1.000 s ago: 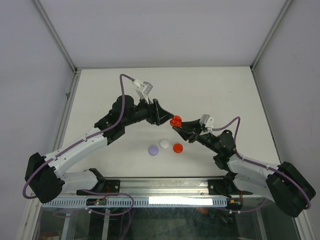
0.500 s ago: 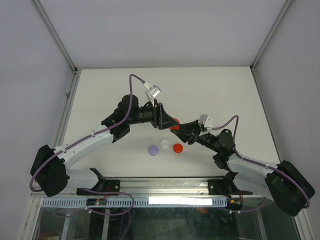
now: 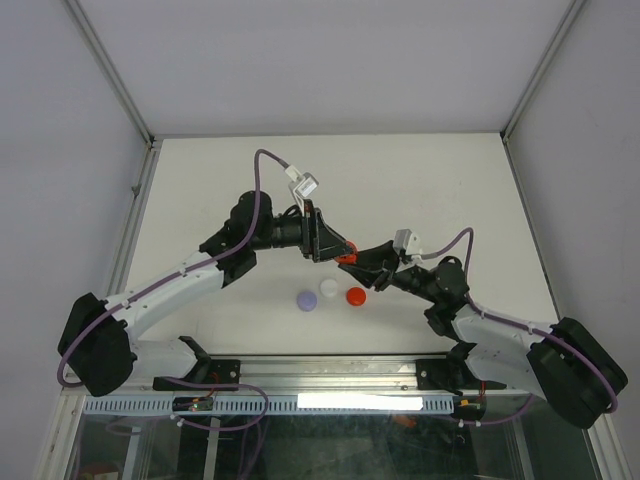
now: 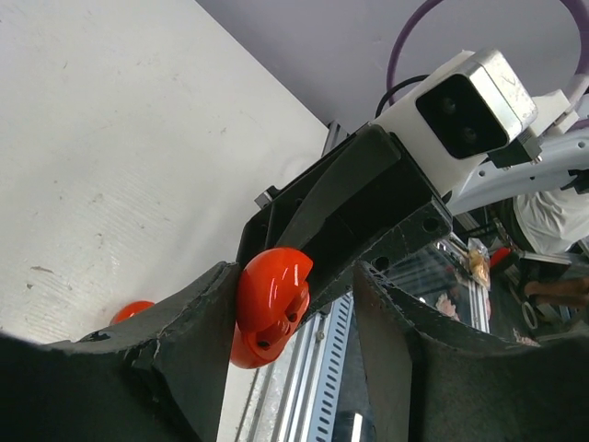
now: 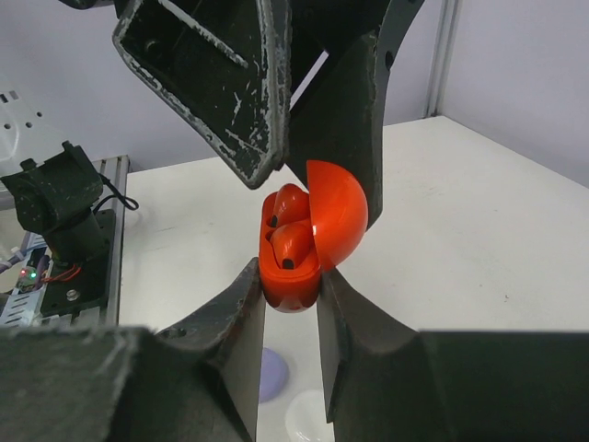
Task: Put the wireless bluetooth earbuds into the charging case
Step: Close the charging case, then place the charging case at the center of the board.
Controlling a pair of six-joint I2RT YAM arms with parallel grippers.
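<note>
Pinching the open red charging case (image 5: 287,287) in right claw (image 5: 290,276), red earbuds (image 5: 293,244) seated inside; left claw (image 4: 296,287) spread around lid (image 5: 337,207).

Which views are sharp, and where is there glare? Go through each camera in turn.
Top external view: even, soft light, sharp throughout, with a blown-out white strip on the near rail. Left wrist view: small white highlights on the glossy red round plastic charging case. Right wrist view: case crisp, the right gripper's fingers in the foreground slightly blurred.
</note>
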